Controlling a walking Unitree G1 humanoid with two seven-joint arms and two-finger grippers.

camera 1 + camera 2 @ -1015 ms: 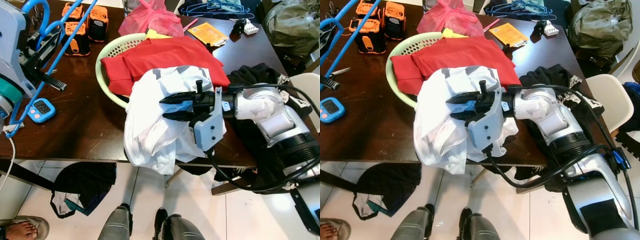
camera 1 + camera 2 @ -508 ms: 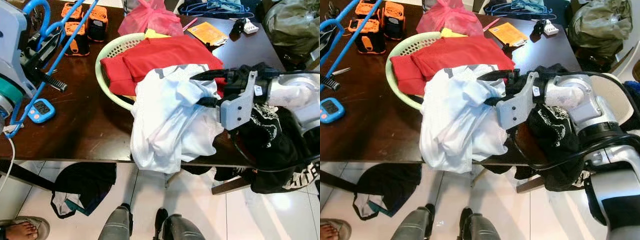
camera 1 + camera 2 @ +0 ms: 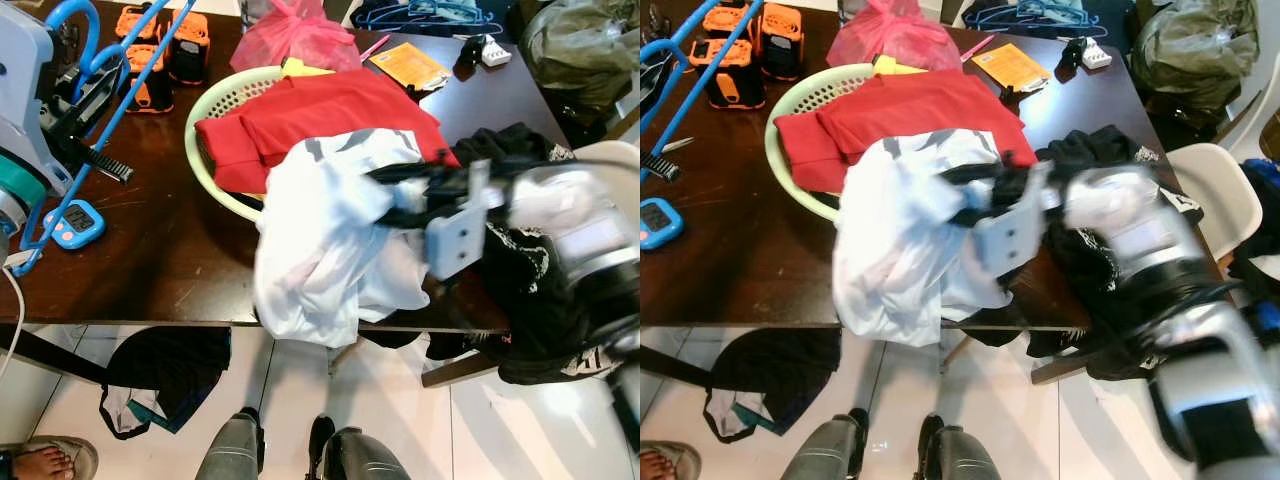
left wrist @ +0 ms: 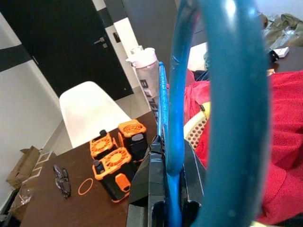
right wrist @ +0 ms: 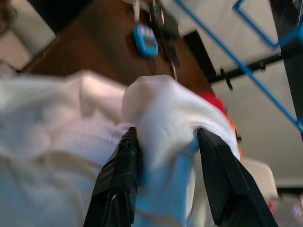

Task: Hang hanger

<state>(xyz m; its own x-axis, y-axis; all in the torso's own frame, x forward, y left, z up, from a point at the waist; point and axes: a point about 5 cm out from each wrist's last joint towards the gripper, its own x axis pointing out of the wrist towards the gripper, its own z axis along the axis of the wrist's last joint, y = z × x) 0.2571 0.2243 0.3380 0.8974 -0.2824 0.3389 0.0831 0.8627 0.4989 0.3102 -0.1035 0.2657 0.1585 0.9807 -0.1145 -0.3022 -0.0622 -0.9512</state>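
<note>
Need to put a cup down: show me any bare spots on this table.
Bare dark table lies between the blue timer and the green basket. Another patch sits right of the orange booklet. The middle is crowded: red cloth, white garment in the right gripper, black clothes.

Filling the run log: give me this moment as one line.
left tool: shut on blue hanger | right tool: shut on white garment, over table | hanging: not yet done
</note>
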